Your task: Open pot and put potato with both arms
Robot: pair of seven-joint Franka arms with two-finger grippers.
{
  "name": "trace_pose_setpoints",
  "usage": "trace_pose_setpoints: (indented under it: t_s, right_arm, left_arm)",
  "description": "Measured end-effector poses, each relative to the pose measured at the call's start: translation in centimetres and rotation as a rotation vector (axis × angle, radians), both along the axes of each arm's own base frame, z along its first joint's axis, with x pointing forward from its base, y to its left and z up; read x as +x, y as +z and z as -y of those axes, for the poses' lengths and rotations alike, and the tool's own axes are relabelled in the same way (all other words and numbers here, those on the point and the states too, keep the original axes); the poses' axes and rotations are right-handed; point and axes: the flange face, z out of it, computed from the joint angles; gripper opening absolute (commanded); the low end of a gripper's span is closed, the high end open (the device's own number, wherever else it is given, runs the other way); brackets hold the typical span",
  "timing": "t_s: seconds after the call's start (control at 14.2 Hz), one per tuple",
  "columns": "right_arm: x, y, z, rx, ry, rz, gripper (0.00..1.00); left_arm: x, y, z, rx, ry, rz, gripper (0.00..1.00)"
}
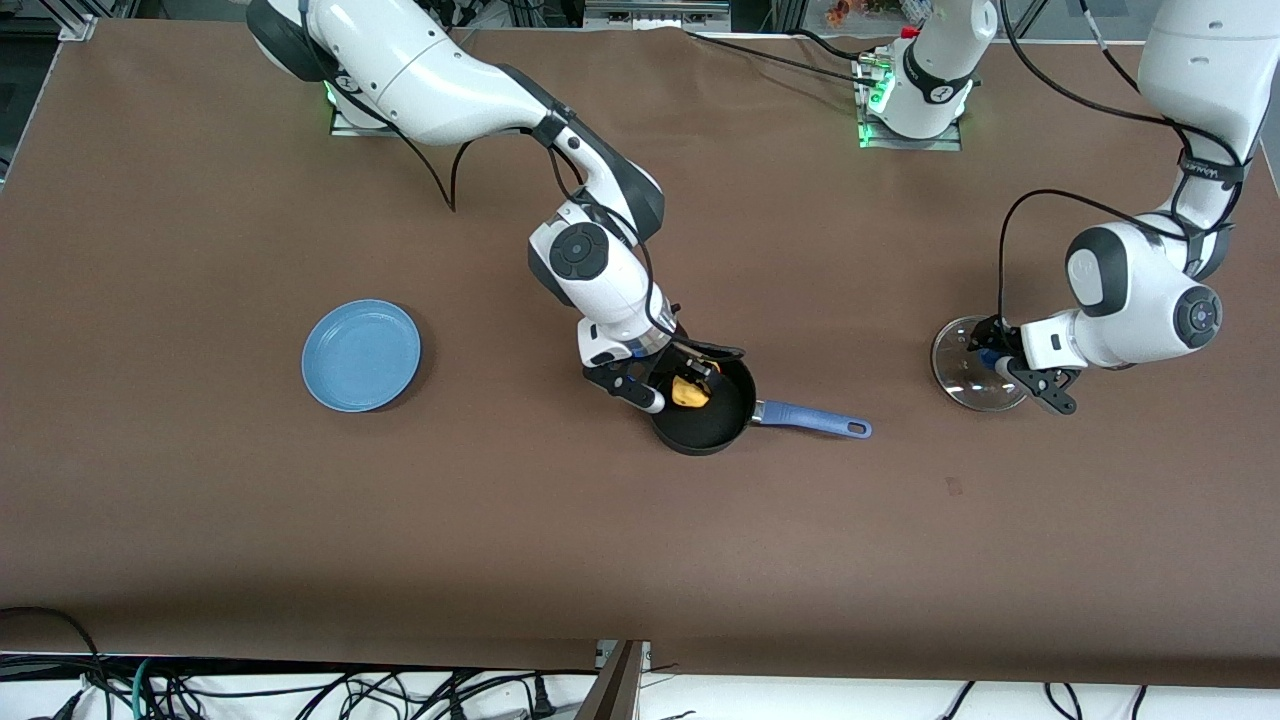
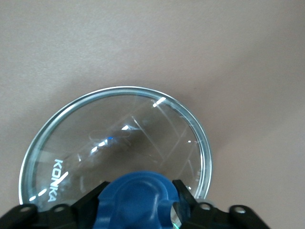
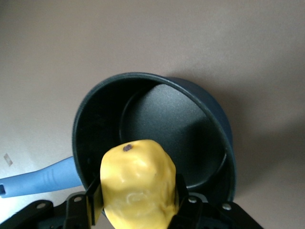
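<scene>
Blue plate [image 1: 361, 355] is sitting bare on the worktop [image 1: 200, 500] toward the right arm's end, well apart from everything else.

Right end effector [image 1: 672, 385] is hovering over the open saucepan [image 1: 716, 425], pinching the potato [image 1: 690, 391] between its fingers [image 3: 93, 202]. In the right wrist view the potato [image 3: 138, 183] is hanging above the rim nearest the end effector, not over the middle of the black base [image 3: 176, 138]. Saucepan's blue handle [image 1: 810, 418] is pointing toward the left arm's end.

Step in hand, as I read it: dropping the potato in. To do it well: shift slightly toward the pan centre, lower until the potato is just above the base, then spread the fingers. Releasing from height risks a bounce off the rim. Keep fingers clear of the wall so the pan isn't nudged.

Left end effector [image 1: 1005, 365] is pressing its fingers [image 2: 186, 195] on the blue knob [image 2: 138, 200] of the glass lid [image 1: 968, 362], which is at the worktop toward the left arm's end, well clear of the saucepan; can't tell if it's resting or just off the surface. Left arm may still be lowering the lid to the worktop.
</scene>
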Motion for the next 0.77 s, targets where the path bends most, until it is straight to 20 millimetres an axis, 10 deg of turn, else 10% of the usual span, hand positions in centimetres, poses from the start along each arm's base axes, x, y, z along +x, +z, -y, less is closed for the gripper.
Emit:
trace_pose_setpoints:
  t_s: [0.07,0.14,0.21,0.35,0.77]
  right_arm:
    - [0.0,-0.1,0.0,0.000,0.000,0.000,0.45]
    - [0.0,0.0,0.0,0.000,0.000,0.000,0.51]
    - [0.0,-0.1,0.0,0.000,0.000,-0.001,0.54]
    - [0.0,-0.3,0.0,-0.002,0.000,-0.003,1.00]
    - [-0.2,-0.6,-0.1,-0.018,0.008,-0.018,1.00]
  left_arm:
    - [0.5,0.2,-0.7,-0.002,-0.007,0.013,0.04]
    - [0.9,0.3,-1.3,-0.003,-0.011,0.024,0.63]
    - [1.3,0.4,-1.6,-0.003,-0.013,0.032,1.00]
    - [2.0,0.8,-1.7,-0.005,-0.025,0.044,1.00]
    - [6.0,6.9,-1.8,-0.028,-0.001,0.019,1.00]
